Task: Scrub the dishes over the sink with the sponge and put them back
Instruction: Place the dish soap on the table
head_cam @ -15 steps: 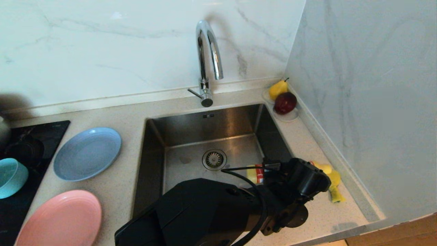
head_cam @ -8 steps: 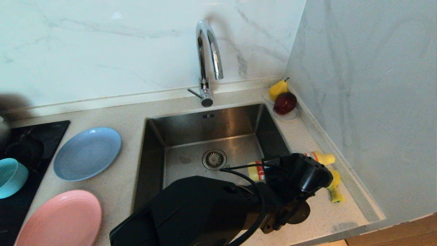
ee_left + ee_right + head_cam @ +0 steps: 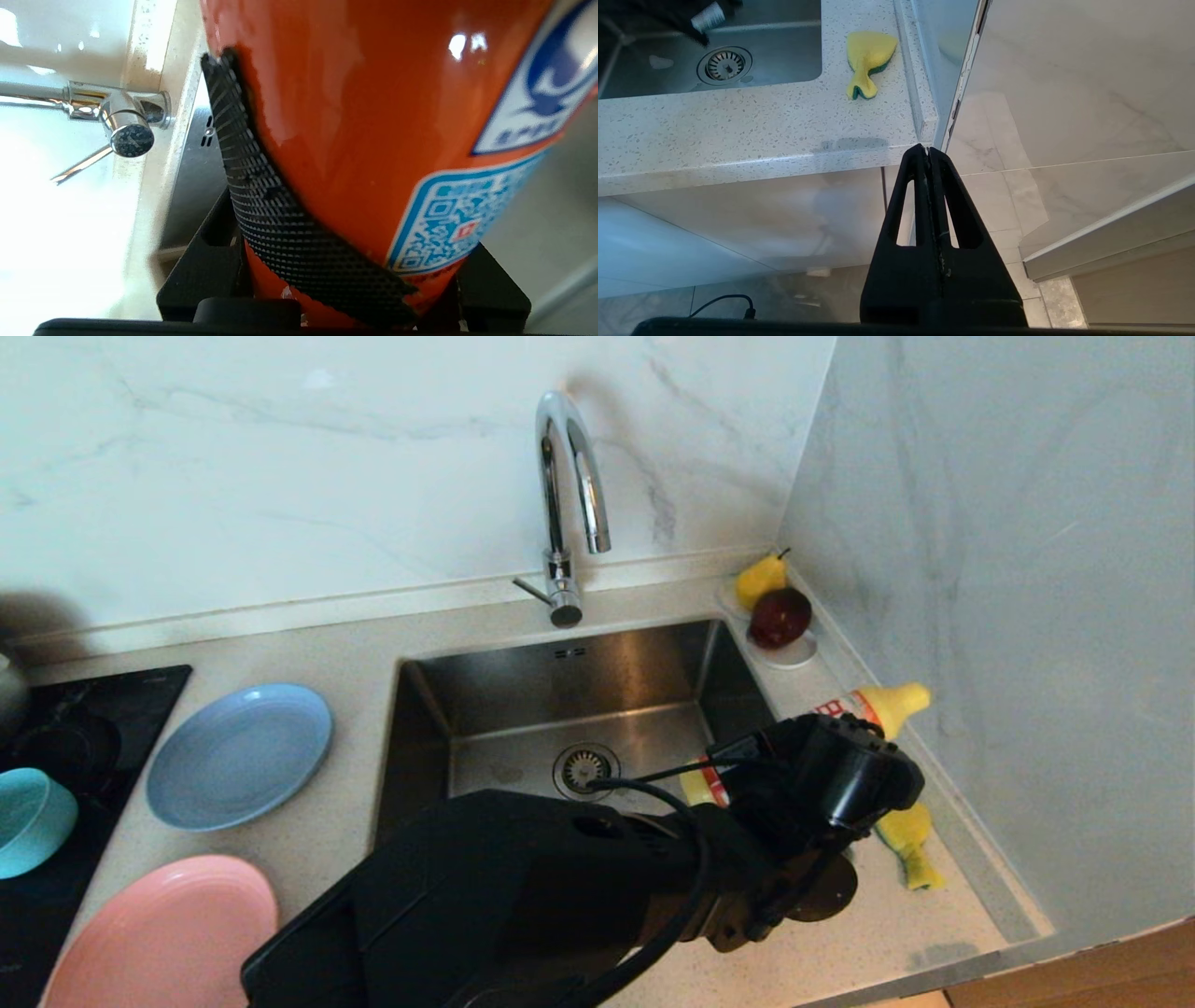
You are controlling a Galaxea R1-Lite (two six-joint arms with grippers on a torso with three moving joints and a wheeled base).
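My left gripper (image 3: 355, 261) is shut on an orange dish-soap bottle (image 3: 840, 709) with a yellow cap, held above the counter at the sink's (image 3: 579, 681) right rim, cap towards the right wall. The bottle fills the left wrist view, with a textured finger pad (image 3: 261, 200) pressed on its side. The yellow-and-green sponge (image 3: 910, 845) lies on the counter just right of that arm and shows again as the sponge (image 3: 867, 58). The light-blue plate (image 3: 238, 754), pink plate (image 3: 168, 933) and teal bowl (image 3: 28, 821) sit left of the sink. My right gripper (image 3: 928, 150) hangs shut higher than the counter top, near its front right corner.
A tall chrome tap (image 3: 569, 476) stands behind the sink, with the drain strainer (image 3: 585, 768) in the basin floor. A saucer with a pear (image 3: 761, 579) and a red apple (image 3: 780, 616) sits in the back right corner. A black cooktop (image 3: 84, 728) is at far left. The marble wall is close on the right.
My left arm has lifted the soap bottle off the counter and turned it, so its yellow cap has moved up and back towards the wall. The sponge and dishes have not moved.
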